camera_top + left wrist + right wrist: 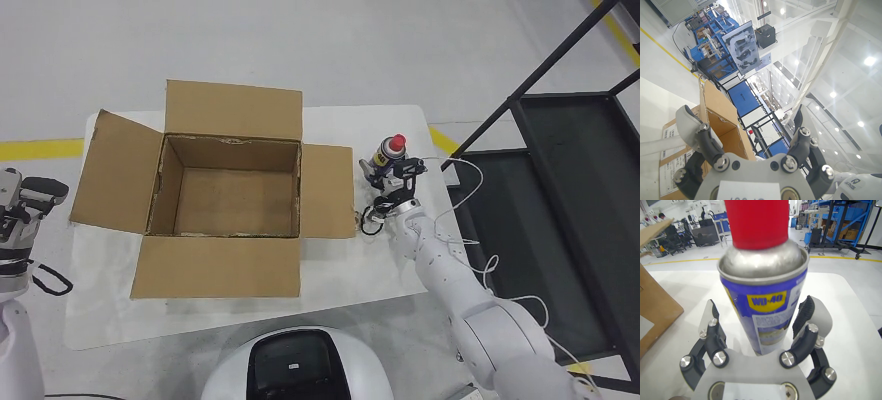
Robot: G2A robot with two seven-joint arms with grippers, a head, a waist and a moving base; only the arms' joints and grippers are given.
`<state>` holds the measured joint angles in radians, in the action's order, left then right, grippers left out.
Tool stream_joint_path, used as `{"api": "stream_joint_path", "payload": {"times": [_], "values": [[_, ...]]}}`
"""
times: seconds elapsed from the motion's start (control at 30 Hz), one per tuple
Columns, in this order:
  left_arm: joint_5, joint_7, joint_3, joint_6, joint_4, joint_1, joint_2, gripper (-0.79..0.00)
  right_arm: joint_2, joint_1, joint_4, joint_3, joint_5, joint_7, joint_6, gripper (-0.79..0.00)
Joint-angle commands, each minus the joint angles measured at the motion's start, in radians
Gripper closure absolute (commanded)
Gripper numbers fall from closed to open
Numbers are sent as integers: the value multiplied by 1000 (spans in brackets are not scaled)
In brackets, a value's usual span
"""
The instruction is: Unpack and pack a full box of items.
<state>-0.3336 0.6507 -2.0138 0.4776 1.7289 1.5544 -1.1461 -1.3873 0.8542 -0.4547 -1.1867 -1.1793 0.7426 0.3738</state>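
The large brown cardboard box (pixel 230 200) stands in the middle of the white rounded table (pixel 335 272) with all four flaps folded outward. The nearest flap lies flat toward the robot, and the box's bare brown floor is in plain sight from above. Off the box's left side, beyond the outspread left flap and past the table's edge, hangs the left gripper (pixel 743 115). Its fingers (pixel 687 115) are spread wide with nothing between them, and its wrist view shows the box's printed labels on the outer wall. To the right of the box, just past the tip of the right flap, the right gripper (pixel 760 306) sits low over the table. Its fingers are parted to either side of the blue-and-yellow metal spray can (pixel 387 157). A strip of table shows between one finger and the can's wall, while the ribbed black pad (pixel 803 313) of the other lies close against it, so the can is straddled rather than clamped. The can stands upright on the table, its red plastic cap (pixel 398 140) on top, level with the box's far right corner. Farther right of the box, off the table, stands a black metal frame rack (pixel 590 130).
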Motion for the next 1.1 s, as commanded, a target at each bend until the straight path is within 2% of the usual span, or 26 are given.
{"api": "stream_joint_path", "payload": {"times": [0.0,0.17,0.33,0.5,0.77,0.93,1.07], "values": [[0,0,0,0,0,0,0,-785,6,9,-22,1,-23,27,12,-785],[0,0,0,0,0,0,0,-785,35,60,-113,-29,-49,56,72,-785],[0,0,0,0,0,0,0,-785,73,148,-259,-88,-67,-17,99,-785],[0,0,0,0,0,0,0,-785,115,280,-475,-197,-50,-132,111,-785],[0,0,0,0,0,0,0,-785,176,563,-867,-388,-93,-370,176,-785],[0,0,0,0,0,0,0,-785,191,673,-1015,-452,-74,-507,186,-785],[0,0,0,0,0,0,0,-785,191,681,-1032,-454,-64,-520,185,-785]]}}
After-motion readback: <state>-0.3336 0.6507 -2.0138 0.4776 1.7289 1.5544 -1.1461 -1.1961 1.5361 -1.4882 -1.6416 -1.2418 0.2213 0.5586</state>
